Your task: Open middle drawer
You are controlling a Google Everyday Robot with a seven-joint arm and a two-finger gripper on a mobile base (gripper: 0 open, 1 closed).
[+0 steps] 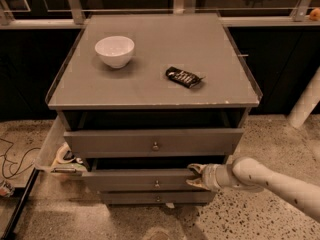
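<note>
The middle drawer [135, 180] is sitting in the grey cabinet [240, 119], second of three drawers. Its flat grey front is facing me, and its small round knob [157, 184] is shining in the middle. A dark gap is showing just above the front.

My pincer [196, 177] is sitting at the right end of that drawer front, touching it or just beside it. I cannot tell if my pincer is spread, pressed together or pinching the front. My pale arm [270, 180] is reaching in from the right, low over the floor.

The top drawer [110, 142] is sitting right above, with a taller front and its own knob. It is sticking out a bit under the cabinet's top. The bottom drawer [130, 198] is hiding lowest of all, just under the middle one.

On the cabinet's flat surface [150, 91] a white bowl [114, 50] is standing near the back left. A dark snack packet [184, 77] is lying to the right of it, well apart from the bowl.

On the left side of the cabinet a pale tray [48, 146] is hanging open, holding a roll of tape [64, 153] and some small bits. Thin cables [11, 160] are lying on the speckled floor [260, 219] at the left. A white pole [306, 103] is leaning at the far right.
</note>
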